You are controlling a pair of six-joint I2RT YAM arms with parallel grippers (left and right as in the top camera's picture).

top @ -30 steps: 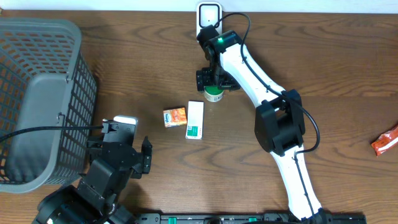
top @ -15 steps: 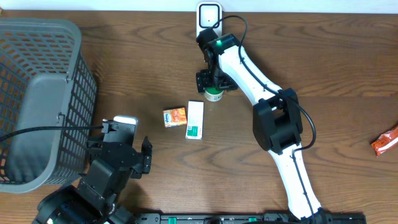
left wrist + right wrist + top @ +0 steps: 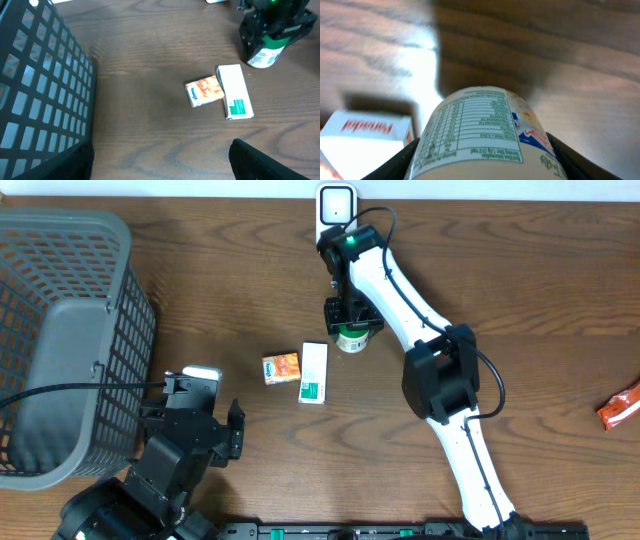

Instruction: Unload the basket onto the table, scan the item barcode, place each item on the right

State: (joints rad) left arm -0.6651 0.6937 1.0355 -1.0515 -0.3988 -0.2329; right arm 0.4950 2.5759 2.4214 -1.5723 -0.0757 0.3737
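**Right claw closed around the bottle below the scanner**

The right claw [image 3: 350,328] sat around a white bottle [image 3: 349,341] with a green band. Its dark fingers [image 3: 560,152] lay against both sides of the bottle, which leaned slightly in the left wrist view. The white scanner [image 3: 336,202] stood at 12 o'clock from the bottle, near the tabletop's [image 3: 520,270] far edge. A white box [image 3: 314,372] and an orange packet [image 3: 282,367] lay touching at 7 o'clock from the bottle. A grey basket [image 3: 60,330] filled the 9 o'clock side, and a red packet [image 3: 620,406] lay at 3 o'clock. The left claw [image 3: 160,162] hung wide and empty at 7 o'clock.
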